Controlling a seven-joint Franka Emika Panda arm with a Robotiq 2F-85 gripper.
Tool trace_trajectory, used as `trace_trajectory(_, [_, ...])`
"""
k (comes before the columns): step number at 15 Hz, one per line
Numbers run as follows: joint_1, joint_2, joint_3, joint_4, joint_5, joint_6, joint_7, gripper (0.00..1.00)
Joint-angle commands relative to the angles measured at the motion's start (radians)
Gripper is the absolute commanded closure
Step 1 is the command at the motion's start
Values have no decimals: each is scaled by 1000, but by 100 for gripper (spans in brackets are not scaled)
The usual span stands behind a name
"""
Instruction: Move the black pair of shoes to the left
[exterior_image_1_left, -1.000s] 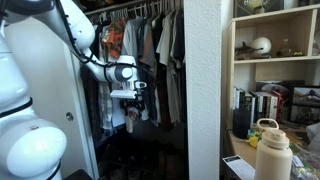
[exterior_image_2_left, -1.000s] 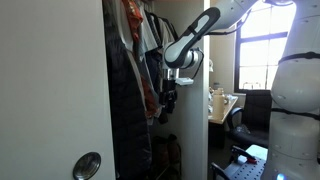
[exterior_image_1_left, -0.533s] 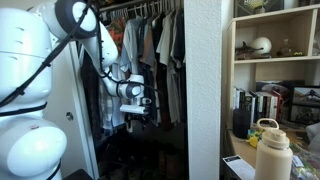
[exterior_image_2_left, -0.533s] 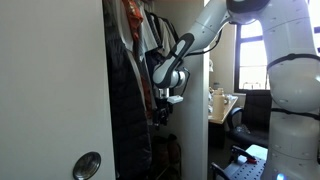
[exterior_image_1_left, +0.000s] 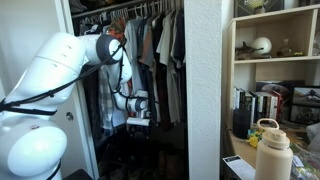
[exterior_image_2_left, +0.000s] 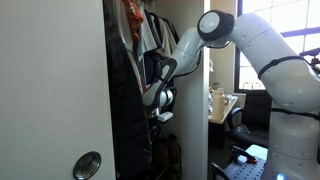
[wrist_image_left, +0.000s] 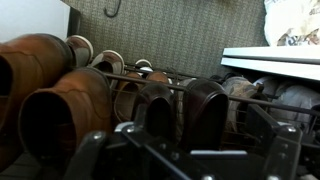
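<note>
The black pair of shoes stands on a wire shoe rack in the wrist view, openings toward the camera, side by side in the middle of the row. My gripper is open, its two dark fingers spread at the bottom of that view, just in front of the pair and apart from it. In both exterior views the gripper hangs low inside the dark closet below the hanging clothes. The shoes themselves are hard to make out in the dark in both exterior views.
Brown boots fill the rack left of the black pair, and greyish shoes sit to its right under a white shelf. Hanging clothes are above. A white wall and a door flank the closet.
The arm has folded down into the closet. The gripper has dropped from mid-clothes height to lower, nearer the shoe rack, and stayed open.
</note>
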Motion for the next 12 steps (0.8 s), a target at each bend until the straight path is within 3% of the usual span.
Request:
trace_trajectory(1, [2,102,23,120,0,0,26,0])
trace_trajectory(7, [-5,96,34,126,-7,1,22,0])
trace_trajectory(12, [1,218,41,189,-15,-1,3,0])
